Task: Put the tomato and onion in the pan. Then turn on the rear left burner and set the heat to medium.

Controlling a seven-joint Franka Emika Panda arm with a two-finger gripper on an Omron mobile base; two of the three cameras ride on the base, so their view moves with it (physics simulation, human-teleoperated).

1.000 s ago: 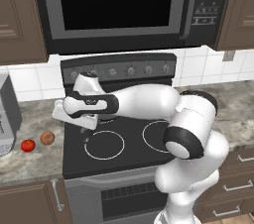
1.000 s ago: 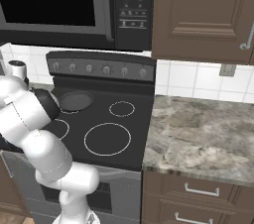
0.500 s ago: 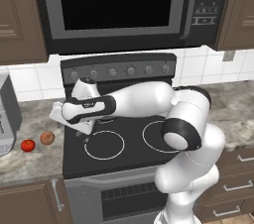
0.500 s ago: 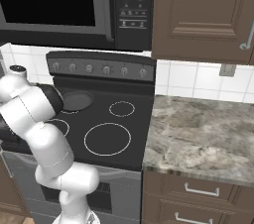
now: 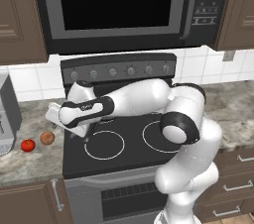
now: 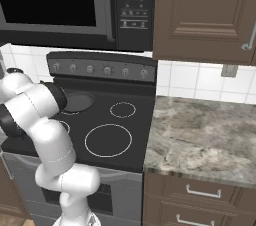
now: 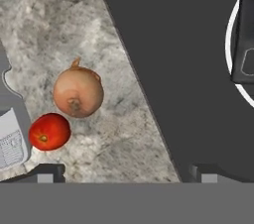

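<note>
From the left base view, the tomato [image 5: 28,145] and onion [image 5: 47,138] sit side by side on the counter [image 5: 30,161] left of the stove, likely waiting to be picked up, while the tool [image 5: 74,130] reaches toward them.

From the right base view, the pan [image 6: 75,102] waits on the stovetop's rear left.

In the hand view, both lie below; the tool's fingertips [image 7: 49,171] stand wide apart, holding nothing.

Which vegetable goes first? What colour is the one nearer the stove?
Dull tan-orange: the onion, best in the hand view.
</note>
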